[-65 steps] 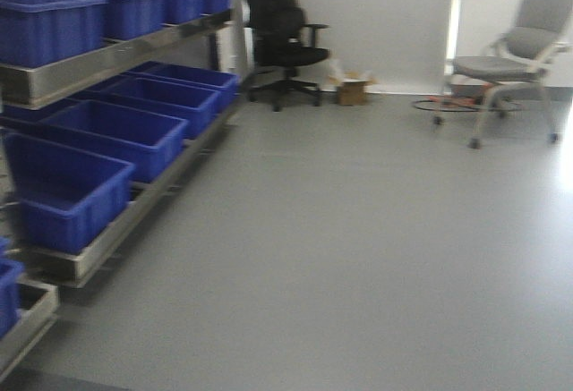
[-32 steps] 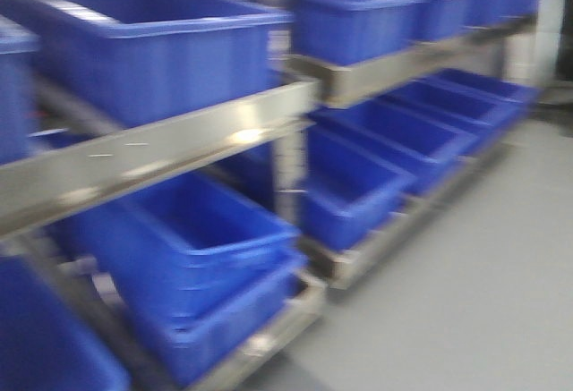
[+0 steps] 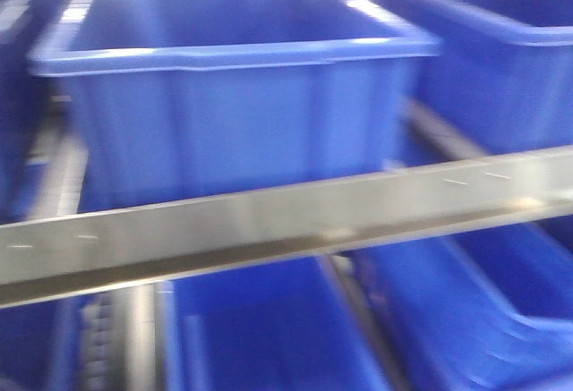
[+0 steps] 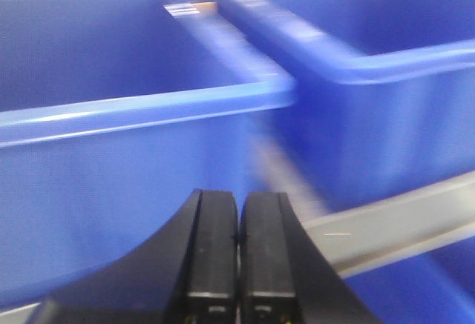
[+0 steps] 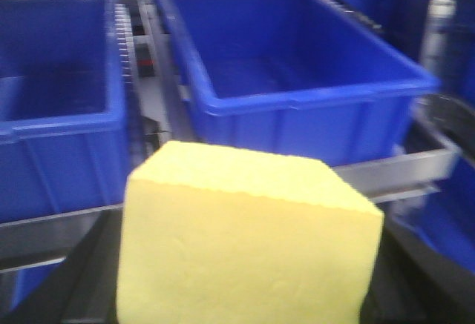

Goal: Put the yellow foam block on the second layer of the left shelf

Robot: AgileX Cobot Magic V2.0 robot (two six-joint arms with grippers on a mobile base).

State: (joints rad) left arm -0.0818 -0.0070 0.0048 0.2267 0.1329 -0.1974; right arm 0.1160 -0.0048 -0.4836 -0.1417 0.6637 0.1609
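Holding the yellow foam block (image 5: pixel 245 242) clamped in the right hand (image 5: pixel 249 294), clear the shelf rail (image 5: pixel 393 164) ahead, then release over the blue bin (image 5: pixel 312 127) beyond; left hand (image 4: pixel 237 220) closed, empty.

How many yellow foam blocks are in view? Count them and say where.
1. The yellow foam block fills the foreground of the right wrist view, in front of a blue bin. Others could be hidden inside bins.
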